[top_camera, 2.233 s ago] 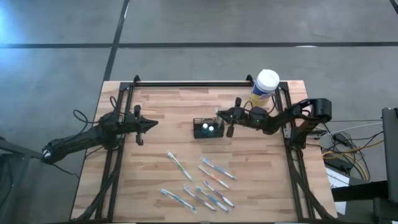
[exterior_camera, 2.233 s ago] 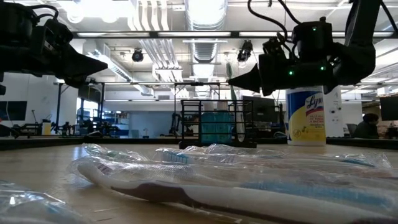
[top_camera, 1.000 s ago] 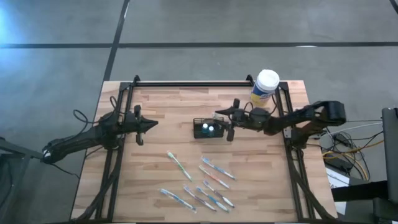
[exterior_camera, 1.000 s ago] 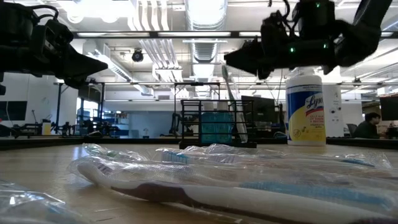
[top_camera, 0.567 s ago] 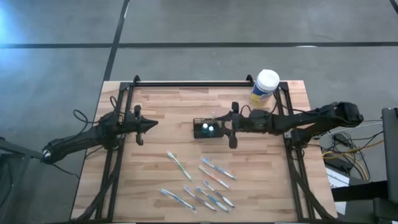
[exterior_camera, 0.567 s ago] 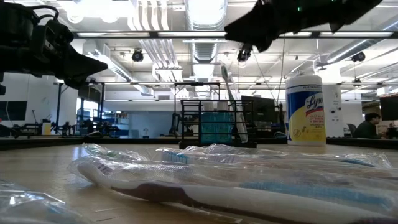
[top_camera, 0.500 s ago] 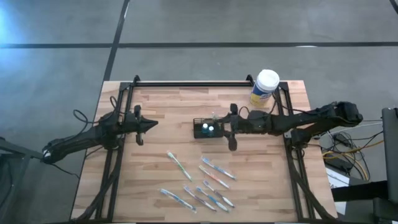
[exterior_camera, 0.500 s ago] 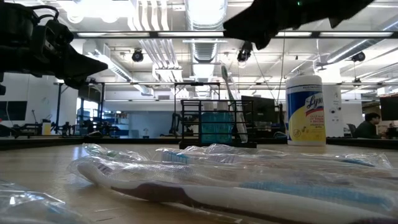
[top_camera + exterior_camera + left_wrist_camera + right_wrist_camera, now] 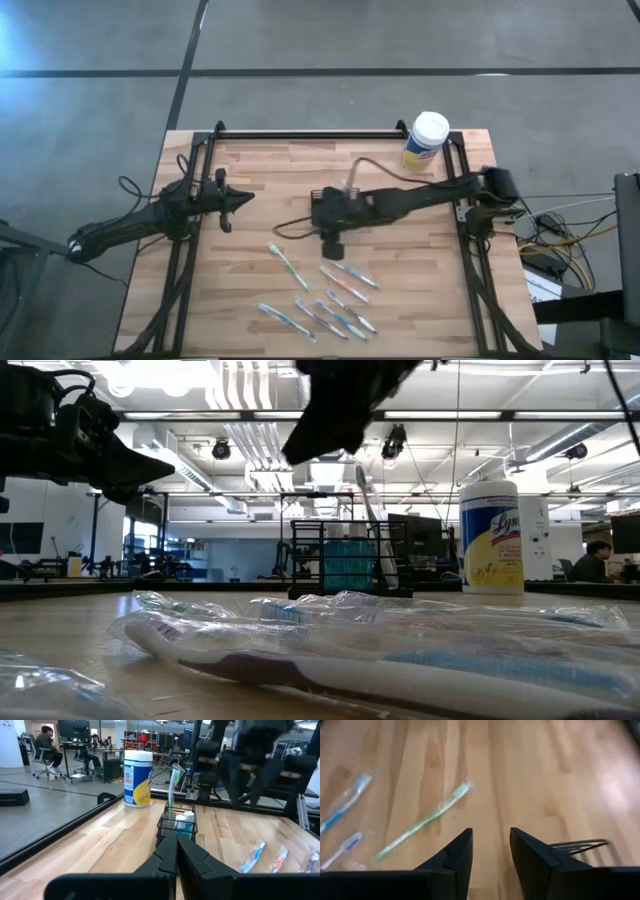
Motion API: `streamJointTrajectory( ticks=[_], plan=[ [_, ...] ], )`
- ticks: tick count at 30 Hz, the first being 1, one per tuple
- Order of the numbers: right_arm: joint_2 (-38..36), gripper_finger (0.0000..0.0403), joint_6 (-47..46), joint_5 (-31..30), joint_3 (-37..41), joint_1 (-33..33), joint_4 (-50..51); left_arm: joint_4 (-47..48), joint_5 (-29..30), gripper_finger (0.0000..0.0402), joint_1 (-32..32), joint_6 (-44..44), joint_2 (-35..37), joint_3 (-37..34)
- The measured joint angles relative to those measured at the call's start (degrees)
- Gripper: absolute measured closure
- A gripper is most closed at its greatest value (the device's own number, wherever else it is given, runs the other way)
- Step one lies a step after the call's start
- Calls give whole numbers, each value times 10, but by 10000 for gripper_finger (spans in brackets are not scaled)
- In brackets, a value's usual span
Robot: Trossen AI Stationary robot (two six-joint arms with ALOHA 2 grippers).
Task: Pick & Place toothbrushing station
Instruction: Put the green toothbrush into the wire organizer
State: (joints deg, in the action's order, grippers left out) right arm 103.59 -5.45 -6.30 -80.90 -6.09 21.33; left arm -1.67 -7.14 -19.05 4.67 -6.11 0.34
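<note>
The toothbrushing station, a black wire caddy point(image 9: 349, 560), stands on the wooden table near its middle, also seen in the left wrist view point(image 9: 179, 823). One toothbrush point(image 9: 370, 510) stands upright in it. My right gripper point(image 9: 491, 836) hovers above the caddy, tipped down toward the table, open with nothing between its fingers. In the high view that arm point(image 9: 400, 200) covers the caddy. My left gripper point(image 9: 240, 198) waits shut at the table's left, level, pointing at the caddy.
A white-lidded canister with a yellow label point(image 9: 427, 140) stands at the far right corner. Several wrapped toothbrushes point(image 9: 320, 295) lie on the near half of the table; a green one point(image 9: 425, 820) and a blue one point(image 9: 345, 802) show under the right gripper.
My right gripper has travelled from the caddy's right side toward the table's left, rising over the caddy, and has tipped from level to slanting down. The caddy and its toothbrush have stayed put.
</note>
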Motion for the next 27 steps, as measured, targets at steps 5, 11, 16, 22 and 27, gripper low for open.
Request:
streamJointTrajectory(
  ticks=[5,11,16,22,27],
  plan=[
    [109,282,7,34,-126,-1,95,1,0,394,0,0,0,0],
    [213,282,0,98,-219,-1,102,5,0,394,0,6,-3,0],
    [281,282,-18,101,-284,-8,102,6,0,394,0,14,-5,0],
    [349,282,-67,142,-386,-19,144,6,0,394,0,19,-10,0],
    [389,257,-101,131,-443,-21,191,6,-2,394,0,30,-17,0]
  ],
)
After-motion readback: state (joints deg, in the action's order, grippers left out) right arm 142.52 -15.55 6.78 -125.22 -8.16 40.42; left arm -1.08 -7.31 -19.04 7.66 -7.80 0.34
